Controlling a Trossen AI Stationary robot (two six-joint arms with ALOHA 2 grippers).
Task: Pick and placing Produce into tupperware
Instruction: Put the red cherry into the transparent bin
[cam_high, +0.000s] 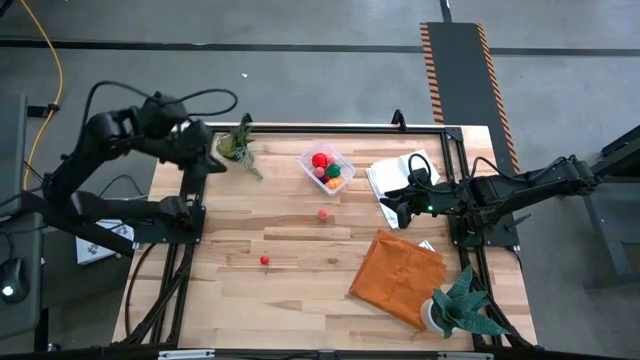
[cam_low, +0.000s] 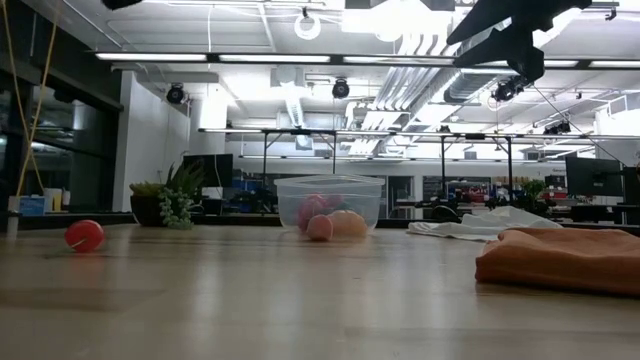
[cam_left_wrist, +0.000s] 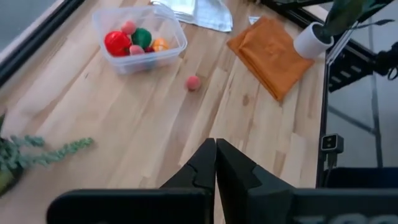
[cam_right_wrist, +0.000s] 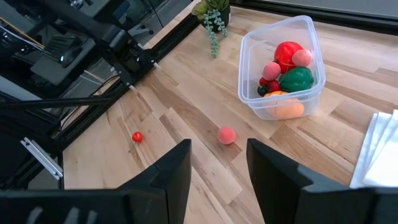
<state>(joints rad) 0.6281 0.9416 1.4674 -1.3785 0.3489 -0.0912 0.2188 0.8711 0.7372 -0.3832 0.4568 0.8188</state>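
Left arm: reached in from the table's left edge, folded at the elbow, wrist over the far-left corner of the table.
Left gripper (cam_left_wrist: 216, 163): fingers pressed together, nothing between them, raised above the table surface.
Right arm: stretched in from the right edge, lying nearly level, forearm pointing left toward the table's middle.
Right gripper (cam_right_wrist: 219, 171): fingers (cam_right_wrist: 176, 171) stood apart with a clear gap, nothing between them, held above the table on its right side.
Low view: only a dark part of an arm showed at the top right; only the right gripper's fingers could be seen there.
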